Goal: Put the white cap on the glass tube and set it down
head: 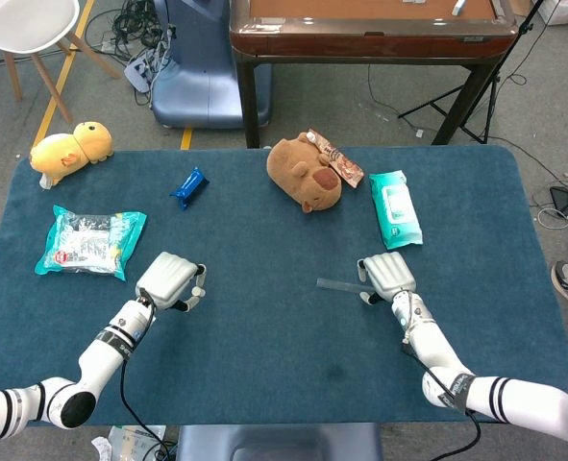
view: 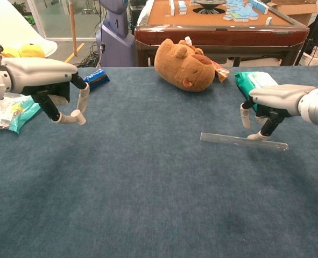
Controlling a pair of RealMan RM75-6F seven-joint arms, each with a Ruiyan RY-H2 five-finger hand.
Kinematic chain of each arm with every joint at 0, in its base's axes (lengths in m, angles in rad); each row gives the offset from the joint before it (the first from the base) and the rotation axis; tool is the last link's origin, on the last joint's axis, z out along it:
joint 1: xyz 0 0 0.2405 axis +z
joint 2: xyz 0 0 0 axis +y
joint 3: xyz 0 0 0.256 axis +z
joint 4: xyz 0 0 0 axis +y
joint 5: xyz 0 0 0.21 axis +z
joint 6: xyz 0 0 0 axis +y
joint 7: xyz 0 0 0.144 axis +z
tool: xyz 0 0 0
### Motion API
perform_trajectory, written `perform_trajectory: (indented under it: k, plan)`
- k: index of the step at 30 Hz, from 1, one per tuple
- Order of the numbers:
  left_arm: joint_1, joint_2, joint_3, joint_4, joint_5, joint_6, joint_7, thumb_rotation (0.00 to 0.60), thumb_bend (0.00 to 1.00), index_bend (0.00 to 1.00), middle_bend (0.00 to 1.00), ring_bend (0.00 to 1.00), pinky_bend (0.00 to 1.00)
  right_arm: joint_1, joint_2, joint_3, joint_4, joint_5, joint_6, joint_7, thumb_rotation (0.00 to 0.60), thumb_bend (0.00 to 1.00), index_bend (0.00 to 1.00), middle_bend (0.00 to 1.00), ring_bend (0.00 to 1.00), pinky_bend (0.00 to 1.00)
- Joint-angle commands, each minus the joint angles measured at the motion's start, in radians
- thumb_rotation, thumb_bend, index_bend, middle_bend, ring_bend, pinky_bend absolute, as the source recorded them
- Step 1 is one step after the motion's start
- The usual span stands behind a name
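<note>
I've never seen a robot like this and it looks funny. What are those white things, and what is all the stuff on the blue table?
The white things are a robot's two arms, each ending in a hand. One picture looks down from its head, the other looks forward from its chest.

The left hand pinches a small white cap. The right hand reaches down over a glass tube lying flat on the blue table; a fingertip looks to be touching it, but it is not lifted.

Also on the table: a brown plush animal, a yellow plush toy, a green pack of wipes, a teal snack bag and a small blue packet.
</note>
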Motion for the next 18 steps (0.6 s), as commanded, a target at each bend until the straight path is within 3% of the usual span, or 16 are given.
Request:
perform_trajectory:
  k: [1,18]
  plan:
    - [0.001,-0.001,0.002,0.001,0.001,0.000,-0.001,0.600,0.29,0.53,1.00,1.00,1.00,0.028,-0.031,-0.008,0.036,0.041,-0.008,-0.019,0.600,0.26,0.50,0.89,0.96,0.96]
    - [0.004,-0.007,0.006,0.012,0.019,0.000,-0.022,0.600,0.29,0.53,1.00,1.00,1.00,0.109,-0.105,-0.027,0.123,0.148,-0.029,-0.036,0.600,0.28,0.51,0.89,0.96,0.96]
